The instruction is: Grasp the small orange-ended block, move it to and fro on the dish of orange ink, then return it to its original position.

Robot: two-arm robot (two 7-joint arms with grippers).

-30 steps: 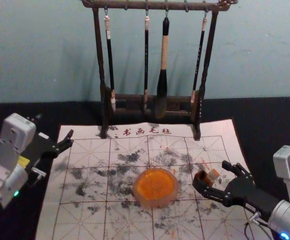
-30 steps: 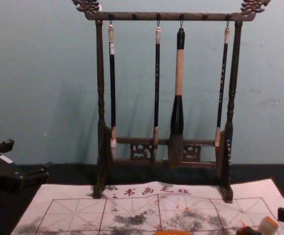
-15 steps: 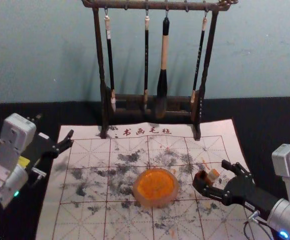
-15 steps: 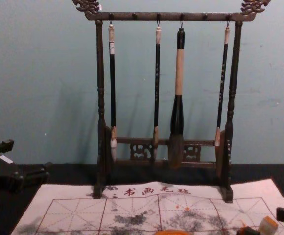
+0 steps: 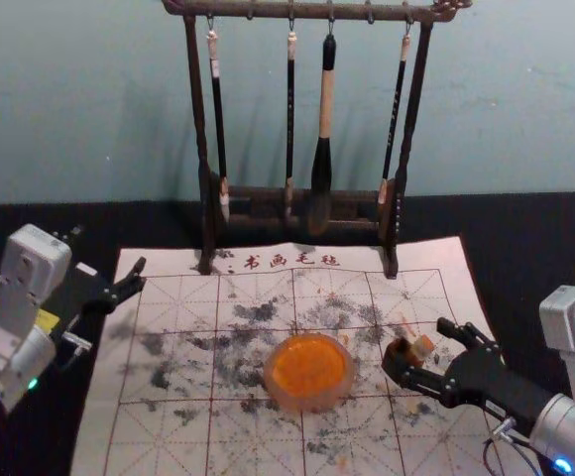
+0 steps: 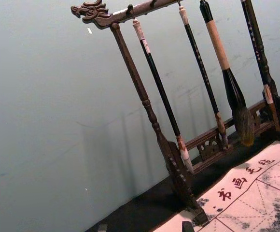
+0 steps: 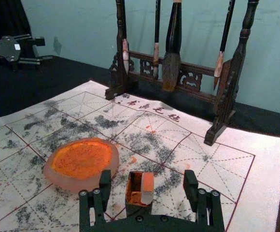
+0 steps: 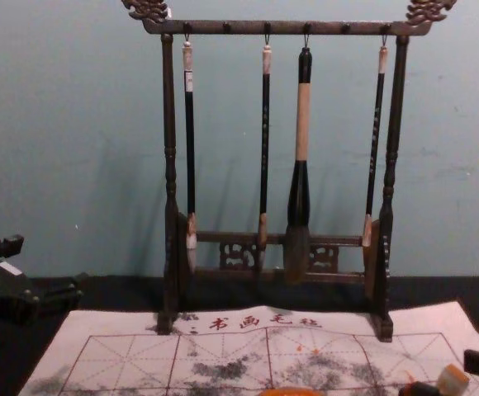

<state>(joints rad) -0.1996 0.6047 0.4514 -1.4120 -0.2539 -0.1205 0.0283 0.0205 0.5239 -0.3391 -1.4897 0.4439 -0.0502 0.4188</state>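
The right gripper spreads around the block, its base hidden; the left gripper gapes, far left.

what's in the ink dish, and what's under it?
Orange ink inside the dish, hiding its bottom. Dish sits on the gridded paper mat; dark smudges show beside it, but whatever marks lie directly beneath are covered.

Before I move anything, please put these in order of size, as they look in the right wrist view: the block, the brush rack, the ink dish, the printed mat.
1. Printed mat
2. Brush rack
3. Ink dish
4. Block, clearly smallest despite being near the camera
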